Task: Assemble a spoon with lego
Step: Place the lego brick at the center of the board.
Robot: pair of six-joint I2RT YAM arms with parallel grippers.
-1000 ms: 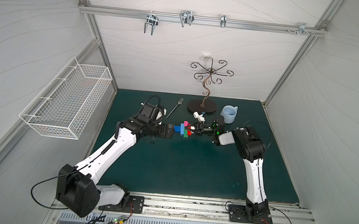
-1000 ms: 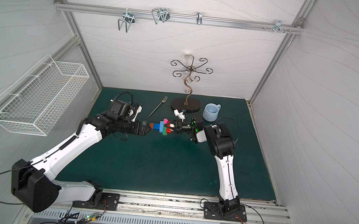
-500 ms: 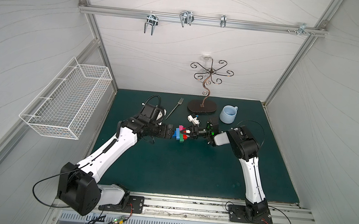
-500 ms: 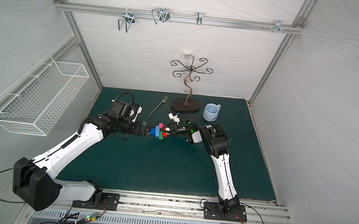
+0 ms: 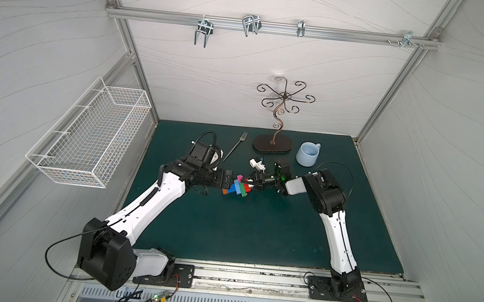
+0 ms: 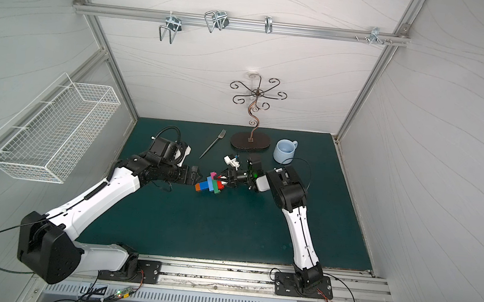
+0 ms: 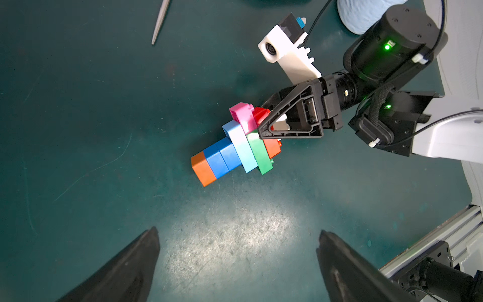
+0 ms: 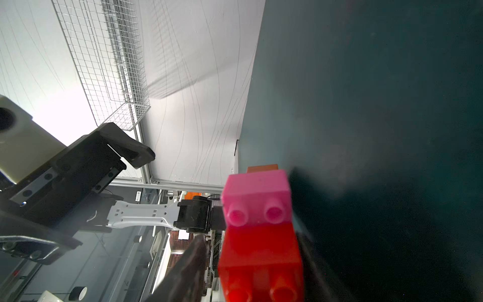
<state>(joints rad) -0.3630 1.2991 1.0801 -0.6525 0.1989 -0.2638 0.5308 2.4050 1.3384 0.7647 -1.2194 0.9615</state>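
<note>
**Lego assembly at mid-worktop.** The spoon (image 5: 236,188) is over the green worktop (image 5: 256,236) between the 2 arms, and both top views show it (image 6: 209,185).

In the left wrist view the spoon (image 7: 235,146) reads from stem to head:
- 1 orange brick (image 7: 202,168)
- 2 blue bricks (image 7: 222,157)
- 1 long light blue brick (image 7: 240,145)
- 1 long green brick (image 7: 261,157)
- 1 red brick (image 7: 273,149)
- a pink brick (image 7: 243,115) and a cream brick (image 7: 281,125) at the head end

The spoon is tilted. Whether its orange end touches the worktop cannot be told.

The left hand (image 7: 237,231) is released. Its jaws are spread wide with nothing between them, and it faces the stem end without touching it.

The right hand (image 7: 262,120) has its jaws on either side of the red head end. In the right wrist view a sliver of background shows between 1 finger (image 8: 188,261) and the red brick (image 8: 261,251). The picture is blurred there, so whether the right hand is grasping the spoon cannot be told.

Near the back wall are a fork (image 5: 234,149), a hook stand (image 5: 272,144) and a light blue mug (image 5: 308,154). A wire basket (image 5: 88,138) hangs on the side wall.
</note>
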